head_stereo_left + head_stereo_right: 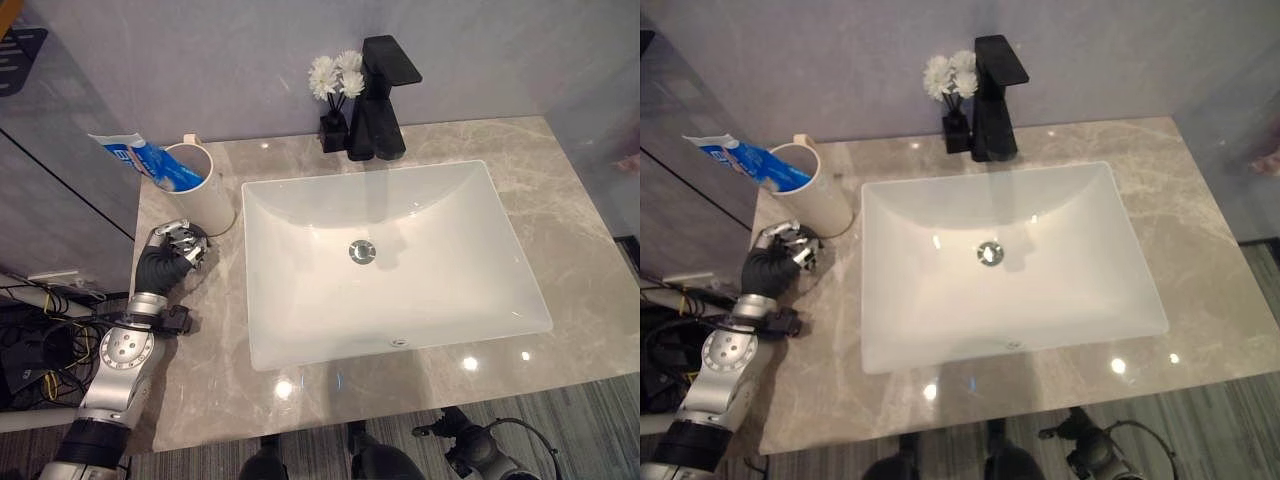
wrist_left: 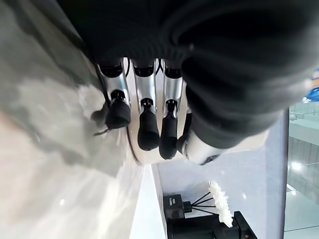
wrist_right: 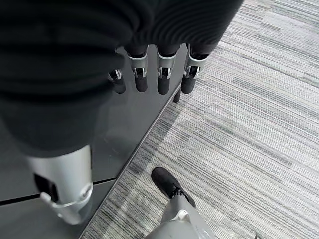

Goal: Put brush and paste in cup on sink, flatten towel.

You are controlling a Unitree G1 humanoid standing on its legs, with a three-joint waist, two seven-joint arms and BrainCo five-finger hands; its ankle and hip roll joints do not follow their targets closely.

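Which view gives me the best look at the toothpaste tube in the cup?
The left eye view: the toothpaste tube sticks out of the white cup, tilted left. The right eye view shows the same. In the left wrist view the left hand blocks it, leaving the cup's base.

A black faucet (image 1: 380, 100) stood at the back edge of the marble surface (image 1: 560, 230), behind the white basin (image 1: 390, 260). Just beside the faucet, on its left, a small black vase (image 1: 333, 130) held white flowers (image 1: 335, 76). A round metal drain (image 1: 362, 251) sat in the basin's middle. Grey striped carpet (image 3: 249, 124) covered the floor.
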